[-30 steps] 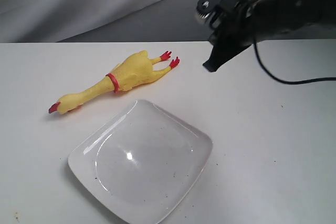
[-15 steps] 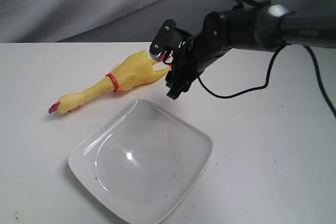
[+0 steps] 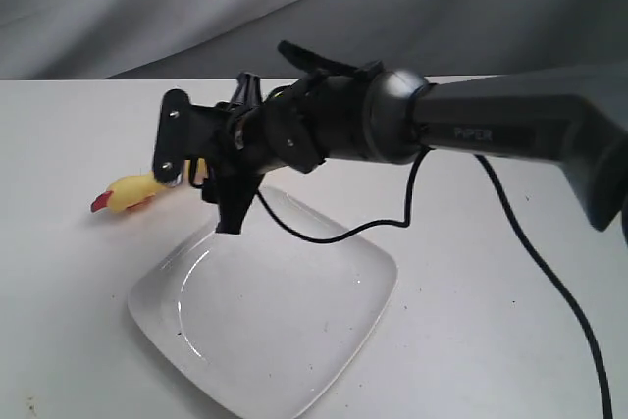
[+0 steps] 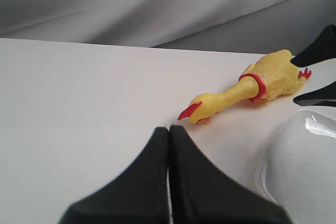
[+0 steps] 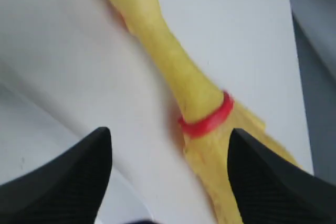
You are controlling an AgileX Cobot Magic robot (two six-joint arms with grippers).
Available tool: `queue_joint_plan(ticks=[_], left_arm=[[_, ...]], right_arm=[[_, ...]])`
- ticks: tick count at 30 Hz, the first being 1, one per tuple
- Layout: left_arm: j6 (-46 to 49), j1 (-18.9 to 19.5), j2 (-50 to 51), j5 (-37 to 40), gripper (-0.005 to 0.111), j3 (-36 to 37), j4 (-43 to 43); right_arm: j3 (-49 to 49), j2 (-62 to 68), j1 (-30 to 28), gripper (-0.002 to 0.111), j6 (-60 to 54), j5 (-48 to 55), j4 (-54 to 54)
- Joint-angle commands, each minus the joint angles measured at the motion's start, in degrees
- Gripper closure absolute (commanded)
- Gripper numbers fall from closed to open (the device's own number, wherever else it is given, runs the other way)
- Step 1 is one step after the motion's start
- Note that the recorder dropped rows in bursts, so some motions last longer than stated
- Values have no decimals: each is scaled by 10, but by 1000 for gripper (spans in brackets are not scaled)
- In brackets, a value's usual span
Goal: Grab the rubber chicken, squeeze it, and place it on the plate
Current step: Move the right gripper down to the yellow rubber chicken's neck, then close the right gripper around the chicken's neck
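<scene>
The yellow rubber chicken (image 4: 247, 83) lies flat on the white table, red beak pointing towards my left gripper. In the exterior view only its head (image 3: 123, 192) shows, because my right arm covers the body. My right gripper (image 3: 218, 205) is open and low over the chicken. Its black fingers (image 5: 79, 169) stand either side of the red neck band (image 5: 207, 119) and the body. One finger overlaps the body, and contact cannot be told. The white plate (image 3: 324, 340) sits just in front of the chicken. My left gripper (image 4: 169, 129) is shut and holds nothing, well away from the beak.
Grey cloth (image 3: 147, 7) hangs behind the table's far edge. The right arm and its black cable (image 3: 549, 272) stretch across the table from the right, above the plate's far corner. The plate's rim (image 4: 273, 156) lies close to the chicken's neck.
My right arm has swung left and down, from beside the chicken's feet to over its body and neck band. The chicken and plate have not moved.
</scene>
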Motion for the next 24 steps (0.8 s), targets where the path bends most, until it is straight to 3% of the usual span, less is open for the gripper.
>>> queue_joint_plan(ticks=[1,10,15,20,24], left_arm=[[-1,3,-2,-8,106,3,-4],[-1,3,-2,-8,106,3,-4],[-1,3,-2,-8,106,3,-4],[-1,3,-2,-8,106,3,-4],[-1,3,-2,-8,106,3,-4]], right_arm=[[-5,5,27,49,2,-56,-36],[-139,104,34,49,2,23,-51],[-207,156,34,49,32,78,-111],[-231,185,38,49,104,73,-224],[-251,200,39,49,113,73,-243]])
